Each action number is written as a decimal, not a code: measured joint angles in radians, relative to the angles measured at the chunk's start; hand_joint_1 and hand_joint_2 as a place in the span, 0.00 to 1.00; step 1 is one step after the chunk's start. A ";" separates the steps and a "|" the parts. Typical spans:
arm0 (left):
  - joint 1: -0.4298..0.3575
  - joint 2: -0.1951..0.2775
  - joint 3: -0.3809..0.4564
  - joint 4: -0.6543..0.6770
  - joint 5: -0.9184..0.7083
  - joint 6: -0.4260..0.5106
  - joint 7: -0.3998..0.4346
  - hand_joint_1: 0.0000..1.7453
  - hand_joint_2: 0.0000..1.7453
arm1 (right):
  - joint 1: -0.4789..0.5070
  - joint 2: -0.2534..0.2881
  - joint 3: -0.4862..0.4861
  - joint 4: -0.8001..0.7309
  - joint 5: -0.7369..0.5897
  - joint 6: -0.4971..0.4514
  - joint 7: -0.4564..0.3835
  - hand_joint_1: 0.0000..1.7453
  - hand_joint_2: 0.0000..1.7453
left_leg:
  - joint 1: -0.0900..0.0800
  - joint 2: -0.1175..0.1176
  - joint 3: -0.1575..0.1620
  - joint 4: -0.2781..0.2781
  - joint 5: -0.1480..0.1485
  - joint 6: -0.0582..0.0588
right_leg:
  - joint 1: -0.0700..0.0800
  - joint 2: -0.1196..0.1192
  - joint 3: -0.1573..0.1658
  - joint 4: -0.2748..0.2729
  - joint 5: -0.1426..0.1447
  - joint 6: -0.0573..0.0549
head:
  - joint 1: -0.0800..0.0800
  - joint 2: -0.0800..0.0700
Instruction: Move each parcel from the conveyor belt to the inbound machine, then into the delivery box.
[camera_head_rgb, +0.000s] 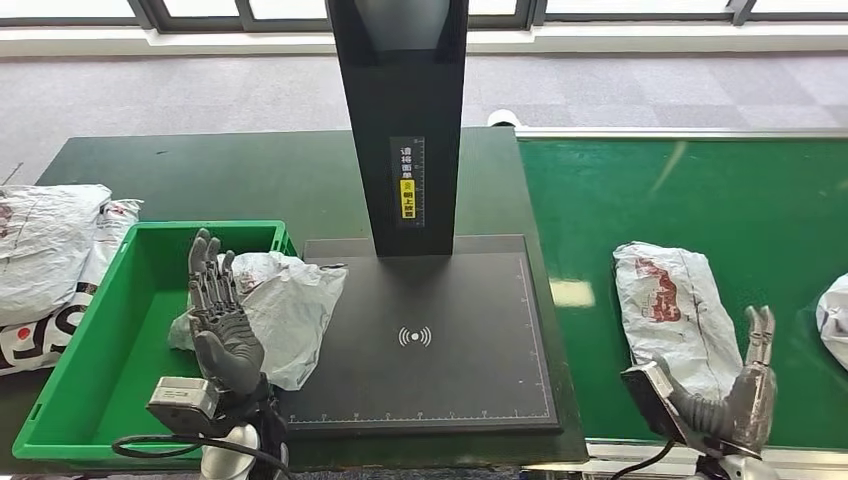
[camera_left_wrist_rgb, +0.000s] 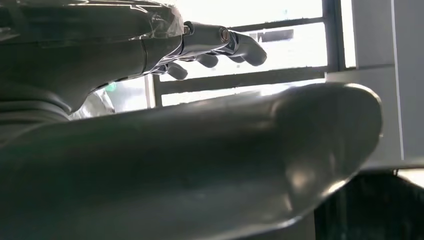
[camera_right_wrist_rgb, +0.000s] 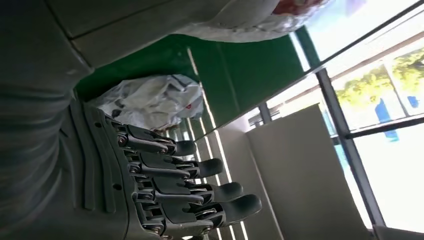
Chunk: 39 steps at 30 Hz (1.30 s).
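Parcel on belt: a white poly parcel (camera_head_rgb: 672, 310) lies on the green conveyor belt (camera_head_rgb: 700, 190), just beside the right hand (camera_head_rgb: 745, 395) — placed for the next pick, I judge.
Right hand, head view: raised at the belt's near edge, fingers straight and apart, holding nothing.
Parcel at box: a crumpled parcel (camera_head_rgb: 280, 305) straddles the rim of the green delivery box (camera_head_rgb: 90, 370), partly on the black inbound machine (camera_head_rgb: 440, 340) plate — likely mid-transfer.
Left hand, head view: the left hand (camera_head_rgb: 222, 325) stands upright beside that parcel, fingers spread; whether it touches the parcel I cannot tell.
Bench: more parcels (camera_head_rgb: 45, 250) lie left of the box.
Left wrist view: fingers (camera_left_wrist_rgb: 240, 45) extended, nothing between them.
Right wrist view: fingers (camera_right_wrist_rgb: 200, 170) extended and empty — a parcel (camera_right_wrist_rgb: 150, 100) on the belt beyond.
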<state>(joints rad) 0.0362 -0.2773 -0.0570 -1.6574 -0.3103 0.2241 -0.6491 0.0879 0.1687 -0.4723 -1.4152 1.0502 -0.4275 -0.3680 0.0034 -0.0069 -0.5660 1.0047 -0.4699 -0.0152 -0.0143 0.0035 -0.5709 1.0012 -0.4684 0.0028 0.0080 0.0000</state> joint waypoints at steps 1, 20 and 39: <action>0.001 0.000 -0.005 0.002 -0.007 -0.010 -0.002 0.00 0.00 | -0.014 -0.013 -0.033 0.047 0.030 -0.013 0.013 0.00 1.00 | 0.000 0.000 0.000 0.000 0.000 0.000 | 0.000 0.000 0.000 0.000 0.000 0.000 | 0.000 0.000; 0.002 0.002 -0.027 0.027 -0.016 -0.065 -0.006 0.00 0.00 | -0.190 -0.167 -0.238 0.555 0.169 -0.018 0.103 0.00 1.00 | 0.000 0.003 0.000 0.000 0.000 0.001 | 0.000 0.003 -0.001 0.000 0.001 0.001 | 0.000 0.000; -0.012 0.005 -0.061 0.085 -0.025 -0.054 -0.006 0.00 0.00 | -0.393 -0.147 -0.130 0.904 0.187 0.042 0.045 1.00 1.00 | 0.000 0.001 0.000 0.000 0.001 0.001 | 0.000 0.002 -0.001 0.001 0.001 0.001 | 0.000 0.000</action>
<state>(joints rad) 0.0247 -0.2724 -0.1179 -1.5722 -0.3356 0.1698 -0.6550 -0.3054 0.0221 -0.6024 -0.5113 1.2367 -0.3854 -0.3233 0.0035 -0.0054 -0.5659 1.0046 -0.4690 -0.0145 -0.0143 0.0053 -0.5716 1.0023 -0.4673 0.0037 0.0080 0.0000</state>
